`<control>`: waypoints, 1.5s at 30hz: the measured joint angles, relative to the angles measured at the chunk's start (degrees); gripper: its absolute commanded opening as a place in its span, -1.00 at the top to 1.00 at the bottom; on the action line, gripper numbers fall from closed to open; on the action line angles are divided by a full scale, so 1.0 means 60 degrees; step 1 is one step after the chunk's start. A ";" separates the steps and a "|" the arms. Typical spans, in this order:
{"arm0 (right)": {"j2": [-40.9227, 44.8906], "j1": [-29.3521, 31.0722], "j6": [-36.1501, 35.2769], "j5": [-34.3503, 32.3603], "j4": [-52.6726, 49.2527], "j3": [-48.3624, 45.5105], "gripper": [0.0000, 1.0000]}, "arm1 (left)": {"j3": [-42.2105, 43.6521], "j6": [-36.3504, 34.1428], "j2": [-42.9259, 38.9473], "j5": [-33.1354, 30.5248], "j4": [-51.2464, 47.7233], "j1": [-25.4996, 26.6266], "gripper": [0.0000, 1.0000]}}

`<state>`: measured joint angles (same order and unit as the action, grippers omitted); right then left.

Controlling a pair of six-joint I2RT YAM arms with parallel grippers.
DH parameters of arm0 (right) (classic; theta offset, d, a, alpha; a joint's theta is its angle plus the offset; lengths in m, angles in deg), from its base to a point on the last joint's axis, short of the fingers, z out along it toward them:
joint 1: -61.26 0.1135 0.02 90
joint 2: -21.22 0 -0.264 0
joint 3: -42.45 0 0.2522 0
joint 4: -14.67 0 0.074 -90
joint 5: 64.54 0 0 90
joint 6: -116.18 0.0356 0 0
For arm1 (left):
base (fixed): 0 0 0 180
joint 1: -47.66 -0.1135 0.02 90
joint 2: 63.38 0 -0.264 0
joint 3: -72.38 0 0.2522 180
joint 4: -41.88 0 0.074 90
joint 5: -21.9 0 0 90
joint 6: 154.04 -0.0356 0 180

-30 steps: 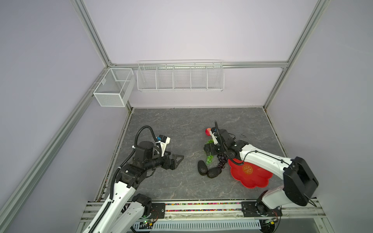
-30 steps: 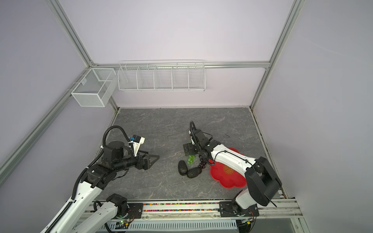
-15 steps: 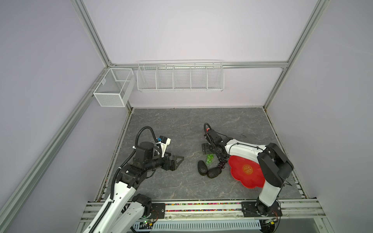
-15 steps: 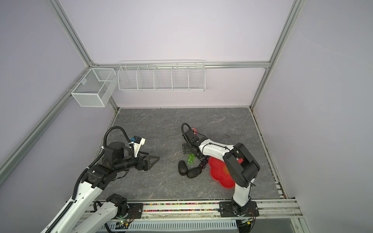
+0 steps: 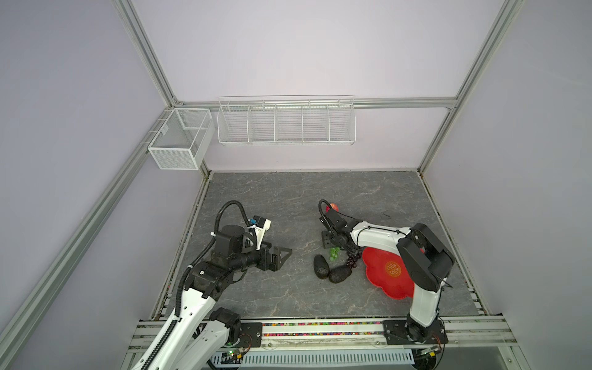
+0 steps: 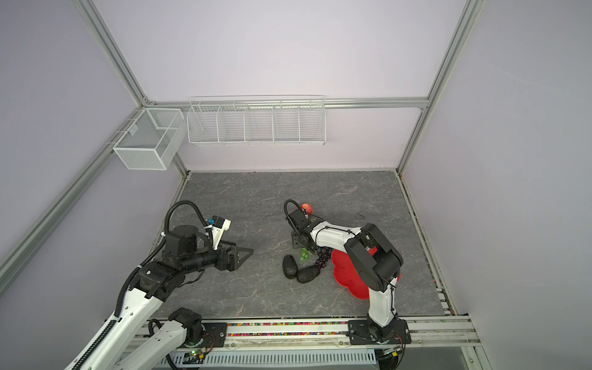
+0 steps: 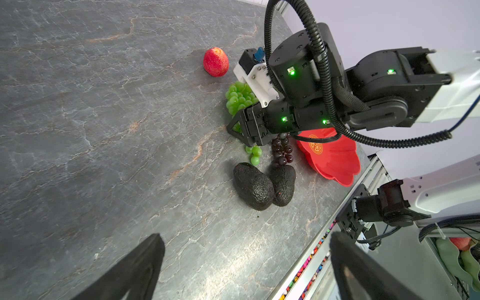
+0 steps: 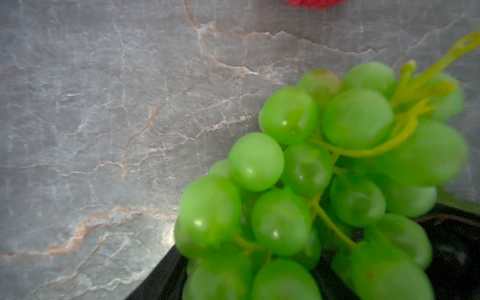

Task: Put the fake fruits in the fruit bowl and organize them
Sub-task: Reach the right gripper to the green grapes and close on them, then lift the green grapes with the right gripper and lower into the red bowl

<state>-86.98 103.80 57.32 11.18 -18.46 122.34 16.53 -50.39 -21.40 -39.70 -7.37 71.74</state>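
None of the five fake fruits lies in the fruit bowl (image 5: 378,280) yet; its red inside is bare in both top views, so I judge the task to be at its very beginning.

Taking 12 o'clock as the far wall in a top view, the bowl stands on the tabletop (image 5: 272,198) at the near right. The two avocados (image 5: 321,266) (image 5: 340,274) lie touching one another at about 9 o'clock from the bowl. The dark purple grape bunch (image 5: 352,261) lies at about 10 o'clock, just beside the scalloped rim. The green grape bunch (image 7: 239,98) is a little further out at 10 o'clock, and the red apple (image 7: 215,61) is well apart at 11 o'clock.

The right hand (image 5: 334,247) is low over the green bunch. In the right wrist view the grapes fill the space between its black fingers (image 8: 161,280), but whether the jaws already press on the bunch I cannot tell. The left hand (image 7: 245,239) hangs at 9 o'clock from the fruits, well apart from them, with its jaws wide and holding nothing.

What is left, in my judgement, is everything: the green bunch appears to be the first fruit, then the purple bunch, both avocados and the apple, and after that the arranging inside the bowl.
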 measured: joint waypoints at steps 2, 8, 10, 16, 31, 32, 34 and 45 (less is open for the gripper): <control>0.0011 0.0007 -0.0076 0.0000 -0.0047 0.0011 -0.05 | 0.0000 0.0000 -0.0004 0.0000 0.0000 0.0000 -0.98; 0.0565 0.0171 -0.0335 -0.0193 -0.0222 0.0029 0.21 | 0.0000 0.0000 0.0000 0.0004 0.0000 0.0000 -0.98; 0.0856 0.0186 -0.0375 -0.0226 -0.0280 0.0033 0.21 | 0.0000 0.0000 0.0015 0.0004 0.0000 0.0000 -0.98; 0.1519 0.0204 -0.0572 -0.0331 -0.0470 0.0036 0.22 | 0.0000 0.0000 0.0018 0.0000 0.0000 0.0000 -0.98; 0.1825 0.0284 -0.1235 -0.0288 -0.0554 0.0051 0.35 | 0.0015 0.0000 -0.0036 -0.0007 0.0000 0.0000 -0.98; 0.2018 0.0302 -0.1326 -0.0270 -0.0572 0.0051 0.34 | 0.0018 0.0000 -0.0055 -0.0007 0.0000 0.0000 -0.98; 0.2459 0.0313 -0.1504 -0.0222 -0.0663 0.0091 0.34 | 0.0029 0.0000 -0.0084 -0.0007 0.0000 0.0000 -0.98; 0.5304 0.0262 -0.1931 -0.1319 -0.2164 0.0448 0.34 | 0.0040 0.0000 -0.0324 0.0011 0.0000 0.0000 -0.98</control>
<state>-55.15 105.38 45.73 3.26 -31.45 125.02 16.77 -50.39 -23.35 -39.63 -7.37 71.74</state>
